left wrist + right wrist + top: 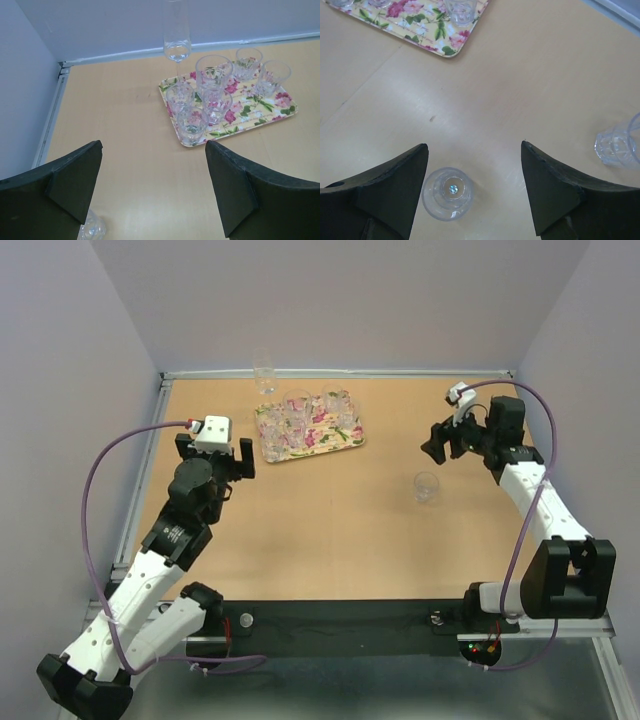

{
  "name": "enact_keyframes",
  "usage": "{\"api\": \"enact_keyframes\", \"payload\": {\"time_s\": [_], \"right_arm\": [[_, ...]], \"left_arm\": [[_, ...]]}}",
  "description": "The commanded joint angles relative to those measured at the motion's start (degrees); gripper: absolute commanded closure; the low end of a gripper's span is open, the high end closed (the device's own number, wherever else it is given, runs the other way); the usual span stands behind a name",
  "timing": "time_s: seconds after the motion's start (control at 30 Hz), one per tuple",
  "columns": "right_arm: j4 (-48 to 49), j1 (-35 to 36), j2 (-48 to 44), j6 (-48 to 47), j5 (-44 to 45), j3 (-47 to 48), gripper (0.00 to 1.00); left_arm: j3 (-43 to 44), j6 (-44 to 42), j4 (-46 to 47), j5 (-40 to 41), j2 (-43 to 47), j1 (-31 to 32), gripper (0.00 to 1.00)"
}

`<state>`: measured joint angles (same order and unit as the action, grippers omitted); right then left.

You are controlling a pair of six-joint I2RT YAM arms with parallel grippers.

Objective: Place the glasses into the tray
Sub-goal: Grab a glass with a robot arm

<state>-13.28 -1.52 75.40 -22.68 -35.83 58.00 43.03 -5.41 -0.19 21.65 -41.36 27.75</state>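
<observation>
Tray (308, 428): far side of counter (330, 530), left of centre.
Glasses (214, 75): 6 upright in tray, clustered.
Flute (177, 35): on counter, just behind tray.
Loose glass (427, 487): on counter, well apart from tray, near right pincer.
Left pincer (153, 147): wide open, empty.
Right pincer (473, 146): wide open, empty.

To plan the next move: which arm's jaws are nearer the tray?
Left. Left arm: jaws just left of the tray. Right arm: jaws farther away, beyond its right edge.
</observation>
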Motion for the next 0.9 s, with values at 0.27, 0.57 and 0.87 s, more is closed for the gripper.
{"api": "enact_keyframes", "payload": {"time_s": [0.27,0.57,0.87], "right_arm": [[-7.54,-0.33,3.88,2.28,-2.31,4.04,0.19],[-10.27,-0.33,9.06,5.01,-0.74,8.01,0.2],[-17.83,-0.33,7.49,-1.4,4.8,7.22,0.24]], "left_arm": [[-1.19,1.63,4.84,1.03,2.08,-0.15,0.04],[-1.45,1.81,5.2,0.67,3.22,-0.15,0.04],[-1.54,1.89,5.28,-0.29,3.48,-0.24,0.04]]}}
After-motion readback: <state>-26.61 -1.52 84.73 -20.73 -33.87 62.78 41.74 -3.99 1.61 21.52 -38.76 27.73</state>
